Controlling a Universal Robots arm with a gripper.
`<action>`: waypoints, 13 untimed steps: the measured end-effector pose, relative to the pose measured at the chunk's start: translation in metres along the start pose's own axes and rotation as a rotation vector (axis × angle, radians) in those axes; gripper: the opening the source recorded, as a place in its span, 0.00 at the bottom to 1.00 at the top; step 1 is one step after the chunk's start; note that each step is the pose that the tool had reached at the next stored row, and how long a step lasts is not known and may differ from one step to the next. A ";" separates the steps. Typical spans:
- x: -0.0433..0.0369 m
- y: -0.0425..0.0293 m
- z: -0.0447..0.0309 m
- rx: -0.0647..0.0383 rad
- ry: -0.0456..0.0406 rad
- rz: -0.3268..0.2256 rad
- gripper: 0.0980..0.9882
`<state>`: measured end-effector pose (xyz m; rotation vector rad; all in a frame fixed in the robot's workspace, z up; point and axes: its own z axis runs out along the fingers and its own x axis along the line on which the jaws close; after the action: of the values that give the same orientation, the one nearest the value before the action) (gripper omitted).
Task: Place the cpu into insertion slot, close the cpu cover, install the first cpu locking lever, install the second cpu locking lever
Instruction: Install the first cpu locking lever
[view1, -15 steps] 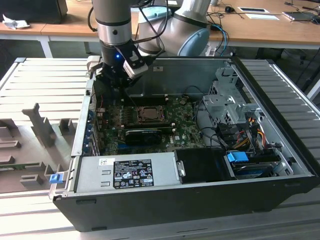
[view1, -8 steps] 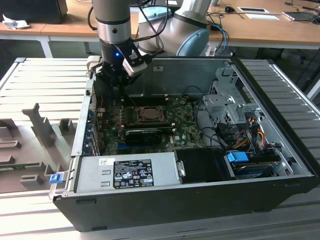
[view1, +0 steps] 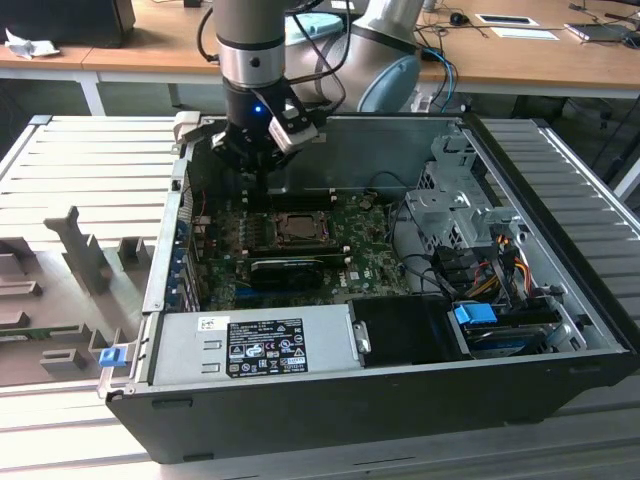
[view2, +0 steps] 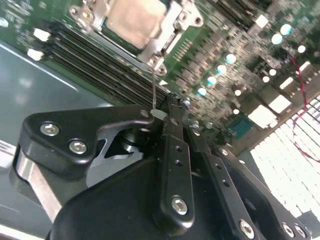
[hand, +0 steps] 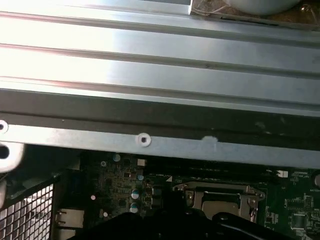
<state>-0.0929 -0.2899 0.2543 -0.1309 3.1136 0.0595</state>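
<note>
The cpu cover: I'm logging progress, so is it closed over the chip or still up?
Closed: the cpu cover lies flat around the cpu, framing its pale face in the second wrist view.

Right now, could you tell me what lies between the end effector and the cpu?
In the second wrist view, a thin locking lever spans that gap.

This was a robotics lab or electronics workshop. An open computer case lay on a ribbed metal workbench beneath a robot arm. Behind it stood wooden desks strewn with cables and papers.
</note>
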 end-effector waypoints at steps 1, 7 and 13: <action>-0.0025 -0.0002 0.0003 0.000 0.0001 0.000 0.01; -0.0218 -0.0020 0.0037 0.000 0.0002 0.000 0.01; -0.0416 -0.0038 0.0066 -0.069 -0.0055 0.002 0.01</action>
<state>-0.0510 -0.2900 0.2487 -0.1293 3.1072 0.1678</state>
